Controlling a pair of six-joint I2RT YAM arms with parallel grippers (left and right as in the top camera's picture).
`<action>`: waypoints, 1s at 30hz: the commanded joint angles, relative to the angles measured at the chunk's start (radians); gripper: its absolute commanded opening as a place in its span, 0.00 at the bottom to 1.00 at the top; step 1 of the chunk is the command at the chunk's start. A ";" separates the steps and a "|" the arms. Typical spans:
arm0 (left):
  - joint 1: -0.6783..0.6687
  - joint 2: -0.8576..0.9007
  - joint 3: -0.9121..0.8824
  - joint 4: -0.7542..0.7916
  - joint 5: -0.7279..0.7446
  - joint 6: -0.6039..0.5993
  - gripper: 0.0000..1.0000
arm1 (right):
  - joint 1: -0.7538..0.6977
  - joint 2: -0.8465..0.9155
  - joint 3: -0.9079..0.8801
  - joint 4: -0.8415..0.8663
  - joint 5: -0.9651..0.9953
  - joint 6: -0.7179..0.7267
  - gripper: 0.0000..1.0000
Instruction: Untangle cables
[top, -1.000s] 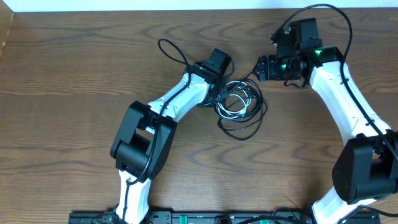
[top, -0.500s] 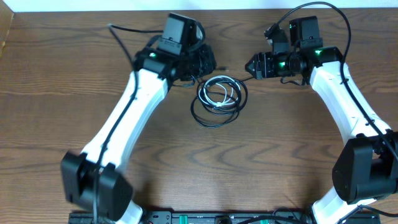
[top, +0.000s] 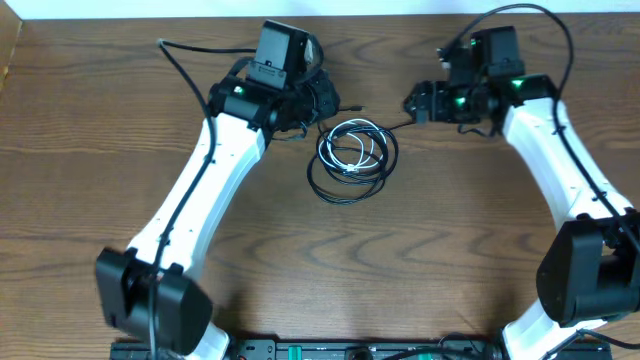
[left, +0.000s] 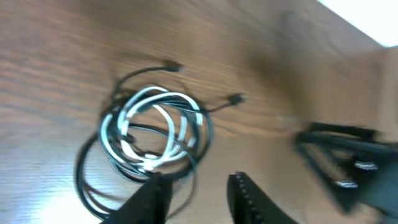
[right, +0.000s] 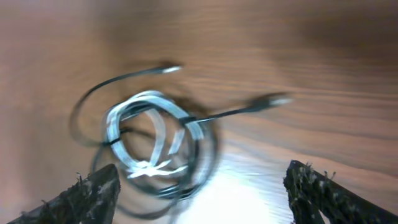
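The left fingers (left: 152, 200) stand apart with nothing between them, just off the far-left side of the cables (top: 352, 152). These are a loose coil of black and white loops lying flat on the counter (top: 120, 200), nearer its far edge. One black lead (top: 398, 126) runs out of the coil toward the right fingers (right: 99, 194), which are wide apart and empty. The left arm looks nearer the coil, the right nearer that loose end.

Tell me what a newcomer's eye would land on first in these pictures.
The tangled cables stand out first: white loops nested in black ones, coiled near the middle of the wooden table. The left gripper and the right gripper sit to either side of the coil's upper edge in the overhead view. Both are open and hold nothing.
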 joint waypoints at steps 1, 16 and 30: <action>-0.002 0.098 -0.018 0.000 -0.083 -0.008 0.53 | -0.073 0.005 0.012 -0.004 0.092 0.033 0.83; -0.031 0.378 -0.018 0.108 -0.120 -0.008 0.50 | -0.062 0.005 0.012 -0.015 0.089 -0.005 0.84; -0.019 0.120 0.021 0.237 0.053 0.238 0.07 | -0.060 0.005 0.012 -0.008 -0.003 -0.065 0.82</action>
